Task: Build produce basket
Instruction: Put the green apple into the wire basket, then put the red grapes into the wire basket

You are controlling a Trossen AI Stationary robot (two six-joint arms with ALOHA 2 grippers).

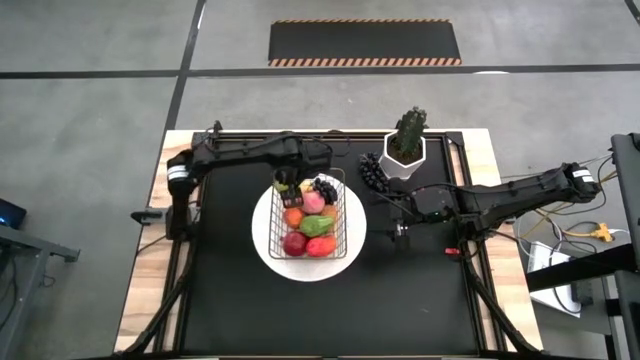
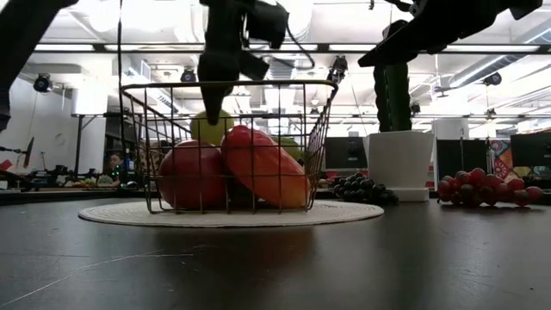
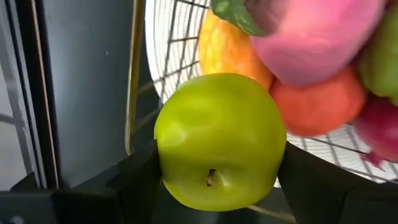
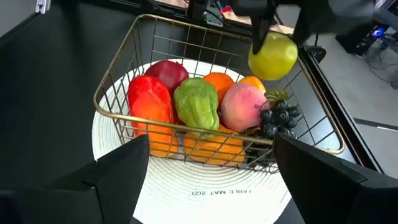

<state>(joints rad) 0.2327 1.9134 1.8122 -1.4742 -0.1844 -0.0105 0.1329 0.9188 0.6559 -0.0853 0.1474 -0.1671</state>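
Observation:
The wire basket [image 1: 343, 212] stands on a round white plate [image 1: 262, 240] at the table's middle. It holds a red apple [image 4: 166, 73], a red-orange mango [image 4: 149, 112], a green pepper [image 4: 196, 104], a peach [image 4: 242, 106], orange fruit [image 4: 219, 82] and dark grapes [image 4: 277, 118]. My left gripper [image 1: 285, 184] is shut on a green apple [image 3: 217, 140] over the basket's far left corner. My right gripper [image 1: 400, 232] is open and empty, right of the basket, high over the table. My left gripper pinches the green apple by two opposite sides [image 3: 163, 149] between its two fingers [image 3: 134, 180]. The fingers come from above, pointing down. The apple [image 2: 210, 127] hangs lifted at about rim height inside the basket's far left corner, above the other fruit.
A white pot with a spiky green plant [image 1: 406, 150] stands right of the basket at the back. A dark grape bunch [image 1: 374, 172] lies beside the pot. A red grape bunch [image 2: 486, 188] lies farther right in the low view. The black table top is bare in front of the plate.

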